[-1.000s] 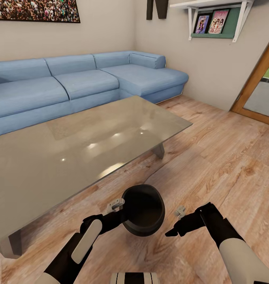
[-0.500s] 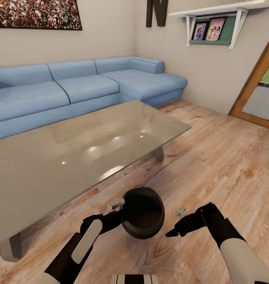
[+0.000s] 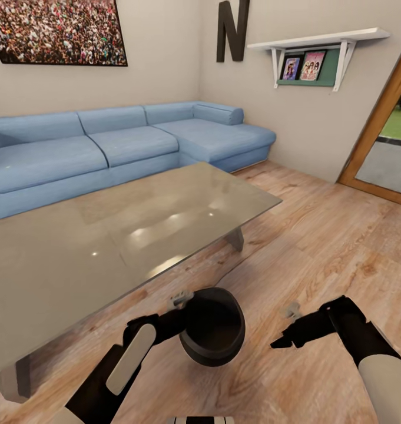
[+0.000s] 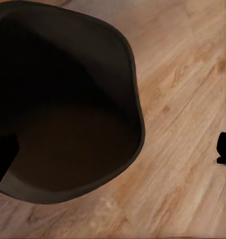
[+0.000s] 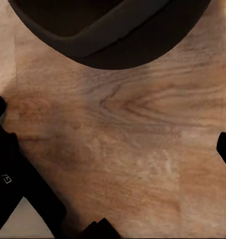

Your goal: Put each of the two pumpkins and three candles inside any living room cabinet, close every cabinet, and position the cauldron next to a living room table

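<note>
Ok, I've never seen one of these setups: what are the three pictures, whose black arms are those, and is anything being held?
It is a simulated two-armed robot on wheels, steered by a person. The big picture looks down from its head; the other two come from cameras by each claw. In the head view, the left claw sits at the rim of a black cauldron, with one finger inside it; whether it is squeezing, I cannot tell. The right claw is open and holds nothing. The cauldron is over the wood floor, beside the grey glass table. Behind is a blue sofa.
</note>
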